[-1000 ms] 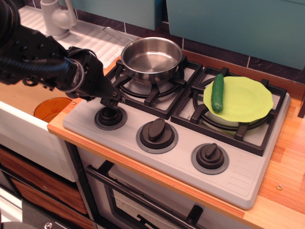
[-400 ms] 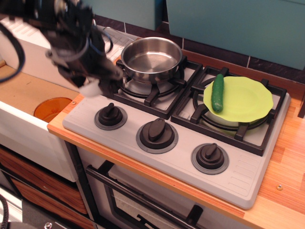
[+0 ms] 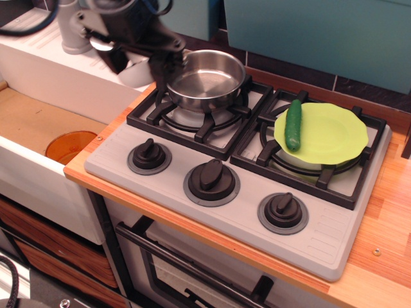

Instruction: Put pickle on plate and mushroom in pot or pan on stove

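Observation:
The dark green pickle (image 3: 293,124) lies on the left part of the lime-green plate (image 3: 337,135), which rests on the right burner of the grey stove (image 3: 192,151). The shiny steel pan (image 3: 205,78) sits on the left burner and shows nothing inside. My gripper (image 3: 138,64) is blurred, raised at the pan's left rim, above the counter edge. It is shut on a small white rounded thing, the mushroom (image 3: 136,77), which hangs between the fingers, to the left of the pan and outside it.
Three black knobs (image 3: 212,174) line the stove's front. An orange bowl (image 3: 69,145) sits in the sink at left. A white faucet (image 3: 72,29) stands behind the arm. Teal cabinets hang above the back wall.
My gripper rose from the left stove knob, carrying the white mushroom up and to the back, and now sits beside the pan's left rim. Pickle, plate and pan have not moved.

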Controlling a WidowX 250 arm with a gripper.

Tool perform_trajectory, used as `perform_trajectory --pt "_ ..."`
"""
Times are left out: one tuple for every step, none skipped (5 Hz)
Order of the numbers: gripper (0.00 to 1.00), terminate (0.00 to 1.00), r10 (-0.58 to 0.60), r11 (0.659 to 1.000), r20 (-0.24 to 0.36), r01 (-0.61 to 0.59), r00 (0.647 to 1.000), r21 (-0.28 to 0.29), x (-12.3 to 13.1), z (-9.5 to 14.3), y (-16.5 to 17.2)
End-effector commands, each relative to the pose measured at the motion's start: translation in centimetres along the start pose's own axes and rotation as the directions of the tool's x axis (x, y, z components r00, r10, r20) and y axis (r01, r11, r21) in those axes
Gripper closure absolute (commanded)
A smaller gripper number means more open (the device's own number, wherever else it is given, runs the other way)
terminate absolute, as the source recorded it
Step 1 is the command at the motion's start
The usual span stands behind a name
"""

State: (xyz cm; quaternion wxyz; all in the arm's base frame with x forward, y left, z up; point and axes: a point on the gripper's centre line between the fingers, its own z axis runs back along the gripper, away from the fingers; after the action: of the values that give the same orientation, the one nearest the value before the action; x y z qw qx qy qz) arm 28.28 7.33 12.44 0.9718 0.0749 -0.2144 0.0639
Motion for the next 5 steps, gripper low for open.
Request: perform_trajectory --pt "1.0 0.0 0.018 0.999 0.058 -0.02 0.998 0.034 5.8 -0.7 -1.7" --pt "1.0 0.0 0.017 0.999 0.072 -0.019 0.997 0.027 7.3 -2.0 -2.4" --pt "1.0 0.0 0.017 1.0 0.078 -0.019 0.997 0.017 8.6 -3.0 -3.0" --pt "0.0 0.0 -0.009 1.0 0.069 0.009 0.998 0.002 9.2 -3.4 -3.1" --pt "0.0 0.0 -0.015 1.0 0.064 0.015 0.998 -0.003 9.1 -4.1 -3.2"
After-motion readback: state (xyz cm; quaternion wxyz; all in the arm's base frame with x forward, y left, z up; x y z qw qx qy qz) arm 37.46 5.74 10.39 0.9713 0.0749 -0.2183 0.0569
